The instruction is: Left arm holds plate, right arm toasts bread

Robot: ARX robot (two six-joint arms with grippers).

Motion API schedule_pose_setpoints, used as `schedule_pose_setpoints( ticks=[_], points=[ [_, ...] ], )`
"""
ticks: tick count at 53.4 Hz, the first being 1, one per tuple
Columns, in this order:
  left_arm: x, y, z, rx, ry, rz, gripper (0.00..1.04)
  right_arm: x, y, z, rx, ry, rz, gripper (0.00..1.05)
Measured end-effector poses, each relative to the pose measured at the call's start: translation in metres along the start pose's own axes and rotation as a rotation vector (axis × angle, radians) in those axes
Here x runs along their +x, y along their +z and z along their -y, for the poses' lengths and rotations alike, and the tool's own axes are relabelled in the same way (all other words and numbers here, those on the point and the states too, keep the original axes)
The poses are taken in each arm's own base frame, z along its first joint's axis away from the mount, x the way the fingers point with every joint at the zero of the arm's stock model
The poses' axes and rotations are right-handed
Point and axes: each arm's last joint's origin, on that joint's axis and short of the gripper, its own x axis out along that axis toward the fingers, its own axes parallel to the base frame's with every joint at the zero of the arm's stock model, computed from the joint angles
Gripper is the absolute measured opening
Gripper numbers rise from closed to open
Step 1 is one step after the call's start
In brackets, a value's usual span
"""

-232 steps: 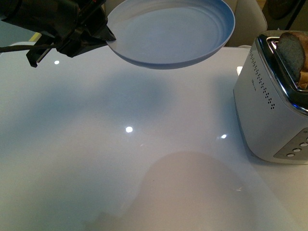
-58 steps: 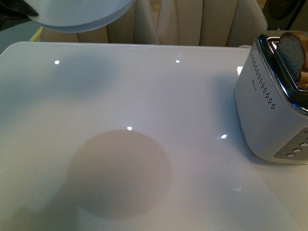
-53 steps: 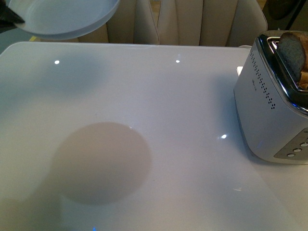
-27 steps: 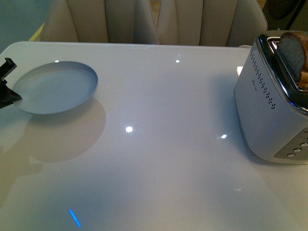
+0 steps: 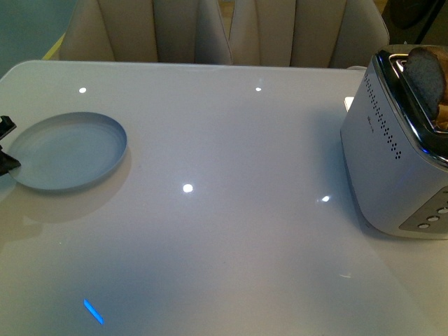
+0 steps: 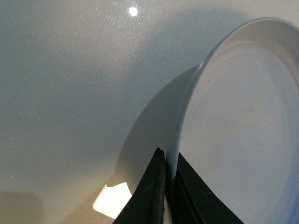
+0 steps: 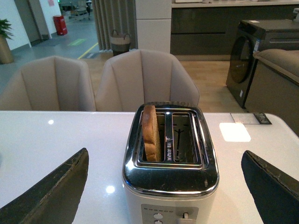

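The left gripper [image 6: 167, 163] pinches the rim of the pale blue plate [image 5: 66, 150] near the left edge of the glossy white table [image 5: 231, 238]. The bread [image 7: 150, 133] stands in the toaster [image 7: 170, 189] at the right, with the right gripper [image 7: 164, 155] spread wide. Beige chairs [image 7: 147, 79] stand behind.

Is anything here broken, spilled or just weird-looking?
Nothing is spilled or broken. The bread stands upright in one toaster slot, the other is empty. The left gripper pinches the plate by its rim; a few tiny specks dot the plate.
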Motion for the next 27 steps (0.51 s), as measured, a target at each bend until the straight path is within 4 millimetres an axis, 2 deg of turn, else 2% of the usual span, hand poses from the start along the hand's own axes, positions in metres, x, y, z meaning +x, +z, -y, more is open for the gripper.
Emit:
schedule_pose_setpoints(
  ticks=[27],
  points=[
    [0.002, -0.004, -0.013, 0.006, -0.045, 0.007, 0.03, 0.0, 0.0, 0.0, 0.0, 0.0, 0.0, 0.96]
  ],
)
